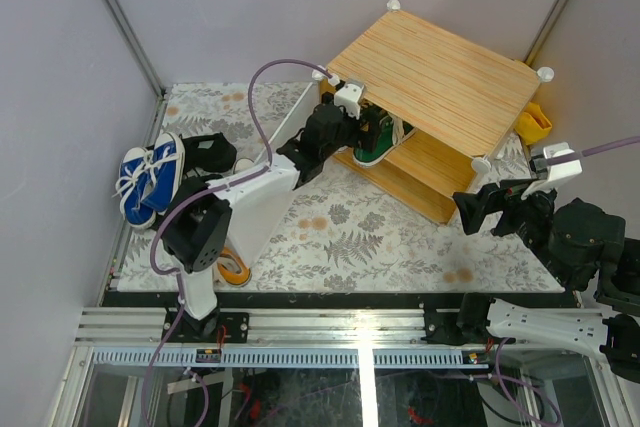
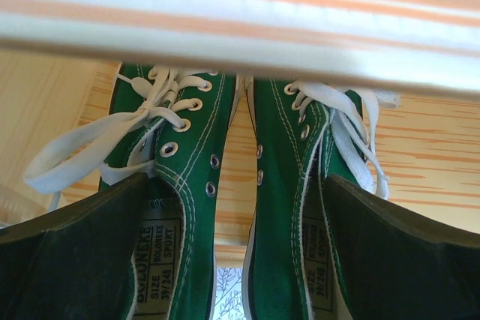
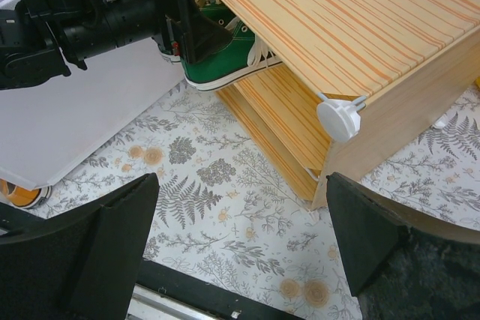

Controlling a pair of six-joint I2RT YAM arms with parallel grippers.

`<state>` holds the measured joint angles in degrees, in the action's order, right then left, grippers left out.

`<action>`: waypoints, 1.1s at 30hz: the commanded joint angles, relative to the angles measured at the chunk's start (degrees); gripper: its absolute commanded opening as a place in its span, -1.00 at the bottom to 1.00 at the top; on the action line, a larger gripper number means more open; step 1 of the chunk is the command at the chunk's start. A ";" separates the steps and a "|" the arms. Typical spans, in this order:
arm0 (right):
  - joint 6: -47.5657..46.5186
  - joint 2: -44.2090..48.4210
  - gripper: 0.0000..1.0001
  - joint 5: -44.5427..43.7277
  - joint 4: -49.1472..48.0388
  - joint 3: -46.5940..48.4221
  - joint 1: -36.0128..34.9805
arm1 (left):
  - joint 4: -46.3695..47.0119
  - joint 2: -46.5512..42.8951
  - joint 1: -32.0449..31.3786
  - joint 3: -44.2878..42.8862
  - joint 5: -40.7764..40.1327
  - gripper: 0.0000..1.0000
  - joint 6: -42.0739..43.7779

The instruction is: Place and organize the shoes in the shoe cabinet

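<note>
The shoe cabinet (image 1: 440, 77) stands at the back right, its open side facing the left arm. A green pair of shoes (image 1: 376, 140) lies on its upper shelf, toes inward, heels at the shelf edge (image 3: 225, 54). My left gripper (image 1: 352, 132) is open at those heels, and in its wrist view both green shoes (image 2: 191, 148) sit between its spread fingers (image 2: 82, 260). A blue pair (image 1: 150, 177) and black shoes (image 1: 210, 152) lie at the far left. An orange shoe (image 1: 235, 269) peeks out under a white panel. My right gripper (image 3: 241, 185) hangs open over the floral mat, right of the cabinet's front corner (image 1: 487, 209).
A white panel (image 1: 262, 202) slopes from the cabinet's left side toward the left arm's base. A yellow object (image 1: 533, 124) sits behind the cabinet at the right wall. A white knob (image 3: 337, 118) marks the cabinet's near corner. Grey walls close in on three sides.
</note>
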<state>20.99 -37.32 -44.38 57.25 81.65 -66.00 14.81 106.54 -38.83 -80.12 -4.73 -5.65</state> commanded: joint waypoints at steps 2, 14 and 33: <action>0.45 -0.09 0.99 -1.73 -0.74 -0.13 -0.15 | 10.98 -3.34 0.41 4.81 -2.19 1.00 2.84; -0.17 -0.75 0.99 -1.82 -2.34 -1.40 -0.16 | 13.53 -16.86 0.31 12.81 -1.43 1.00 4.68; -0.42 -1.65 0.99 -0.40 -4.87 -3.21 -0.10 | 11.47 -26.75 -0.48 27.69 -3.42 0.59 -3.88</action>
<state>20.93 -38.06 -44.31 55.61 78.72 -66.00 21.54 75.90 -39.29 -53.60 -6.87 -9.17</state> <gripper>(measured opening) 0.994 0.797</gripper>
